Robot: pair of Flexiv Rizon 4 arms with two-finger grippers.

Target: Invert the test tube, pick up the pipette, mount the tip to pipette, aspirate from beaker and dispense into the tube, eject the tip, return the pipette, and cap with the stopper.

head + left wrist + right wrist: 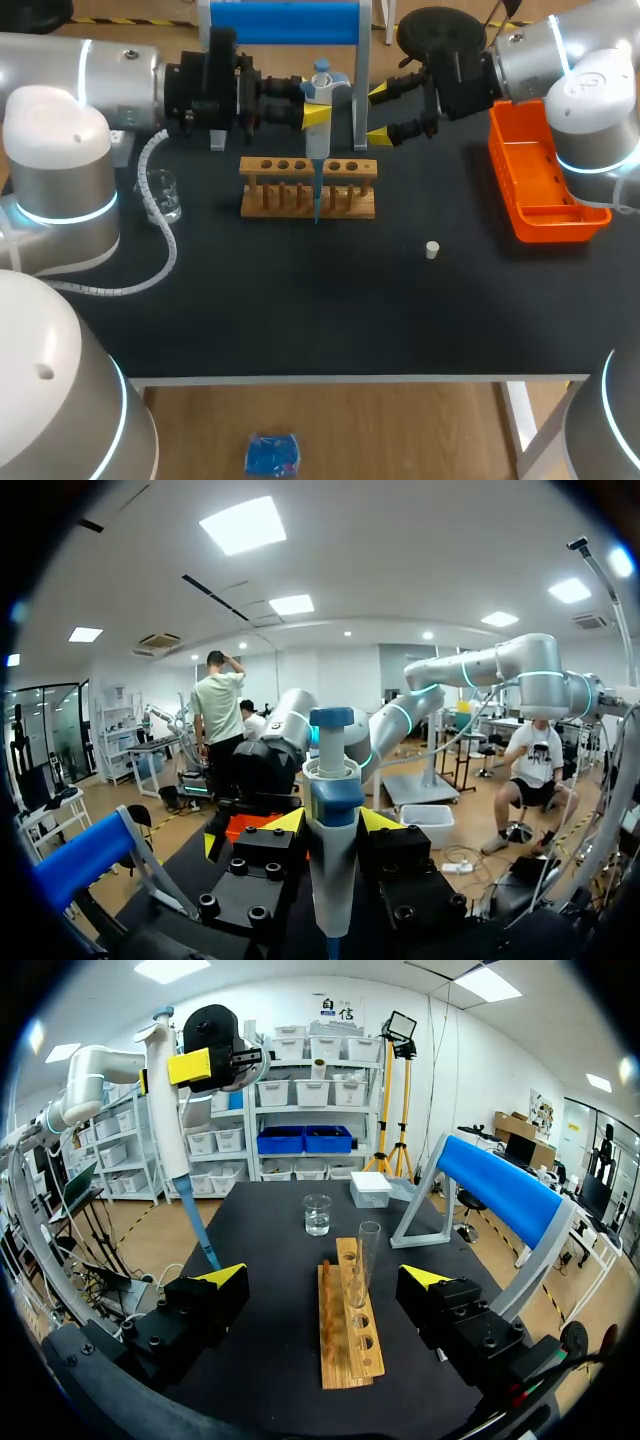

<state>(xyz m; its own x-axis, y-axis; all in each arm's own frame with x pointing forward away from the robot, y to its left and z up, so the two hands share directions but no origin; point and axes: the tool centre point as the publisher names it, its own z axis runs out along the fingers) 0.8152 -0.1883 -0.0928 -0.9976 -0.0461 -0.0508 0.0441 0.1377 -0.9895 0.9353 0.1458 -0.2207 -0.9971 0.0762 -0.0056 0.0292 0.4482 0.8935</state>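
Though rigid and light, hold pipette [320, 92] mid-barrel, as clamped in left gripper [333, 825]; tip [317, 196] fragile; right gripper [381, 114] wide, empty.

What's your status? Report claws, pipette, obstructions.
Left claw shut on pipette, blue tip mounted. Right claw open, empty, beside rack. Test tube upright in rack. Nothing seen in the way.

No legible text on anything on the table; the back wall sign reads 自信.

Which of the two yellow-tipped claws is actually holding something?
The left gripper, on the arm that comes in from the left. Its fingers clamp the blue-and-white pipette, held upright. The right gripper stands open with nothing between its fingers.
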